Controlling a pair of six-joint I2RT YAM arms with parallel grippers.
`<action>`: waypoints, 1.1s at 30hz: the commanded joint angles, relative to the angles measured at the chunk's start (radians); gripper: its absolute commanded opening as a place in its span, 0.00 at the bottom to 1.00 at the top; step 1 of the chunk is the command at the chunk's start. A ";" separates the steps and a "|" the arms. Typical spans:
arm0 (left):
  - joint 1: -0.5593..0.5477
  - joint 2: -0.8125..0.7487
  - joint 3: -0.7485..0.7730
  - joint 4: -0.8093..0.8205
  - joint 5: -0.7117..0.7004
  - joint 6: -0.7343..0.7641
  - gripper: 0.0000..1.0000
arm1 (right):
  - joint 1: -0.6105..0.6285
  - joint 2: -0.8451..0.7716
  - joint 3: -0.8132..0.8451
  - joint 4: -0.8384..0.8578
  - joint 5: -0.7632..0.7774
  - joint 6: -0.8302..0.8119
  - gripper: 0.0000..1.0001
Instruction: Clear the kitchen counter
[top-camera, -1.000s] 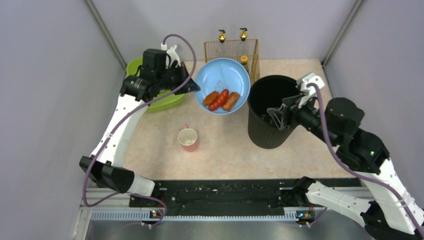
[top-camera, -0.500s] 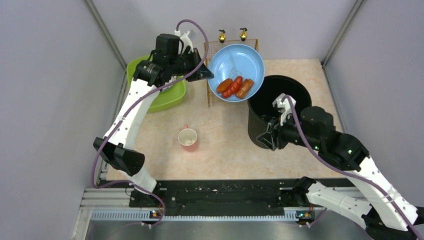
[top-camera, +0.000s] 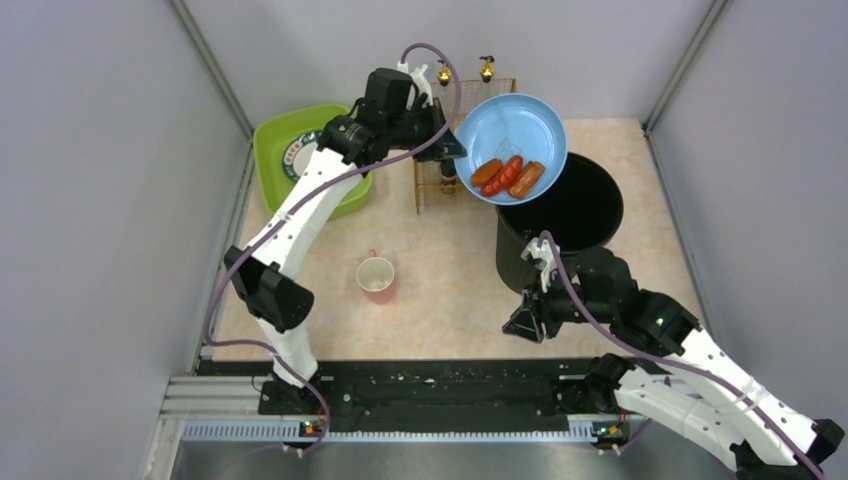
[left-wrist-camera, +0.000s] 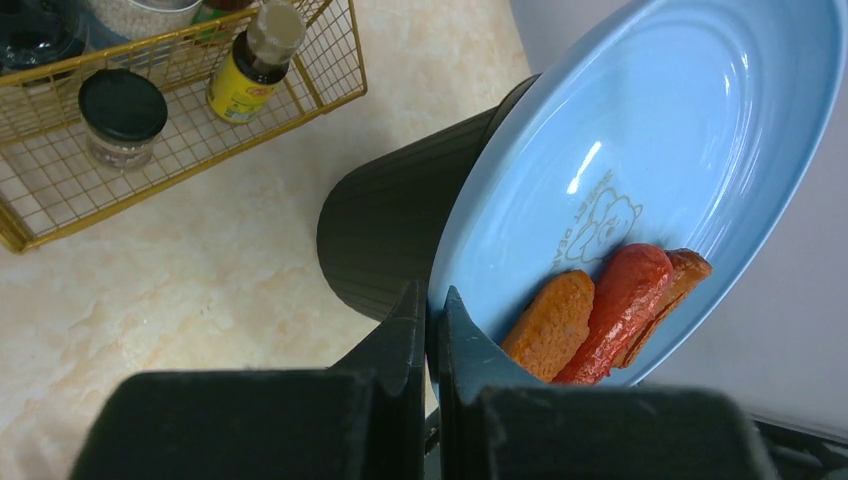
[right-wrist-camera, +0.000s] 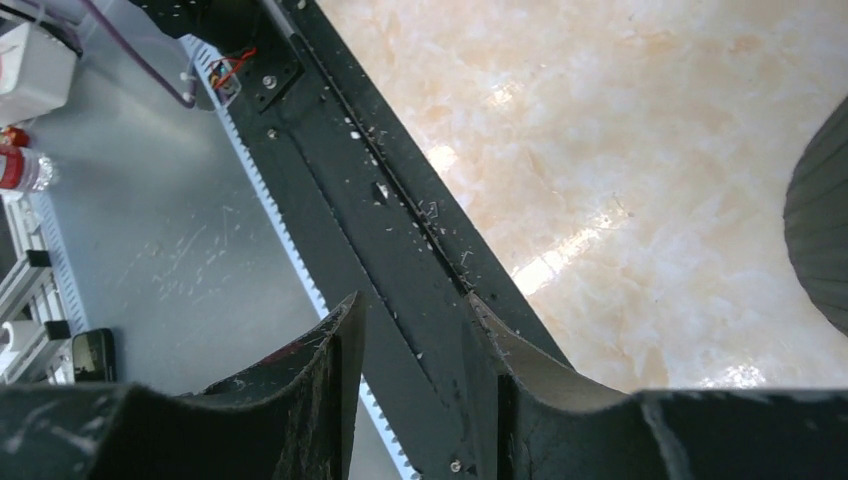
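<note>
1. Green basin (top-camera: 270, 150) at 10 o'clock on the kitchen counter (top-camera: 440, 320), which fills mid view; pink cup (top-camera: 376, 277) at 8.
2. My left gripper (top-camera: 460, 152) is clenched on the blue plate (top-camera: 520, 125) rim at 12; plate w/ sausages (top-camera: 508, 176) is tilted over the black bin (top-camera: 585, 210) at 2.
3. My right gripper (top-camera: 522, 325) at 5: jaws apart, grasping nothing.
</note>
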 joint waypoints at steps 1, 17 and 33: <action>-0.029 0.034 0.084 0.146 -0.034 -0.047 0.00 | 0.019 -0.041 0.012 0.075 -0.075 0.013 0.39; -0.169 0.119 0.080 0.399 -0.195 0.031 0.00 | 0.023 -0.043 0.018 0.060 -0.102 -0.010 0.39; -0.278 -0.011 -0.271 0.839 -0.433 0.226 0.00 | 0.023 -0.078 0.040 0.029 -0.086 -0.024 0.40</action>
